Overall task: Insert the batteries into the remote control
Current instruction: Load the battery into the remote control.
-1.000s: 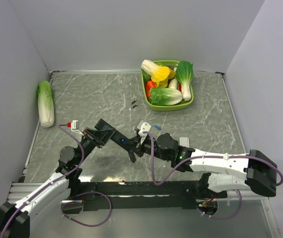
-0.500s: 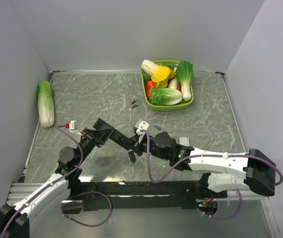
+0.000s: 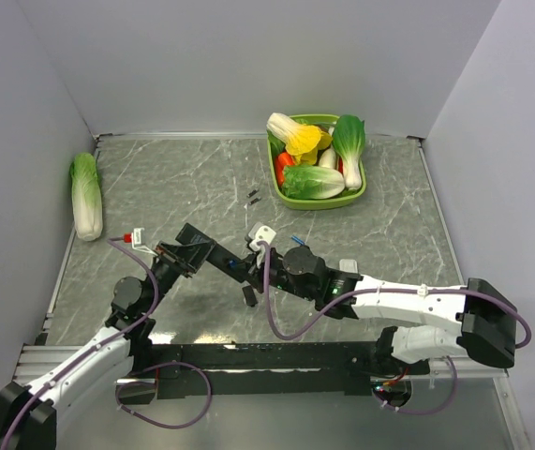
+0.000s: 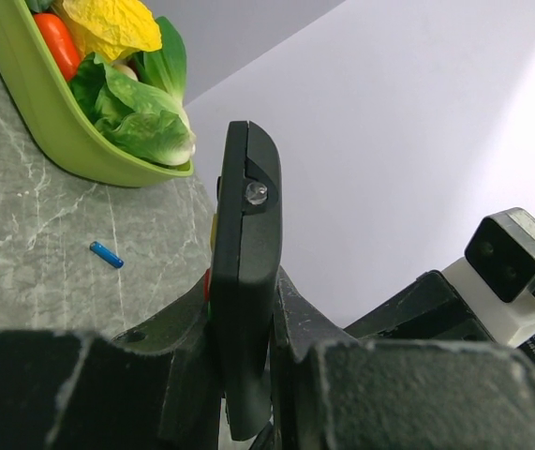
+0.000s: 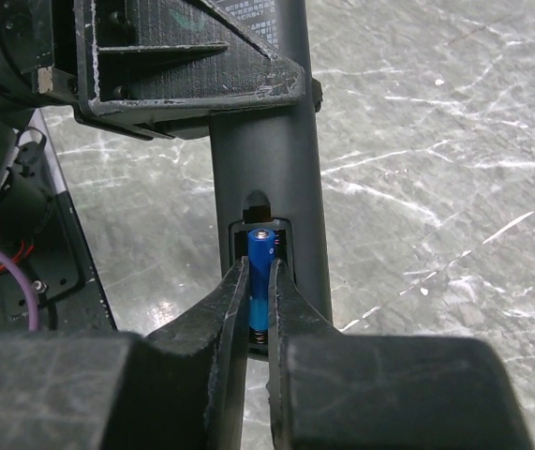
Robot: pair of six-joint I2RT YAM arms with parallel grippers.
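Observation:
My left gripper (image 3: 192, 255) is shut on the black remote control (image 3: 236, 272) and holds it off the table; in the left wrist view the remote (image 4: 246, 234) stands edge-on between the fingers (image 4: 178, 347). In the right wrist view the remote's back (image 5: 267, 150) faces up with its battery bay open. My right gripper (image 5: 261, 281) is shut on a blue battery (image 5: 260, 251) that lies lengthwise in that bay. The right gripper also shows in the top view (image 3: 260, 277). A second blue battery (image 3: 297, 239) lies on the table, also seen in the left wrist view (image 4: 106, 254).
A green tray (image 3: 364, 191) of toy vegetables stands at the back right and shows in the left wrist view (image 4: 33, 103). A cabbage (image 3: 86, 195) lies at the left wall. Two tiny dark bits (image 3: 252, 197) lie mid-table.
My right arm has crept left and a little farther back along the remote. My left arm and the remote have stayed put.

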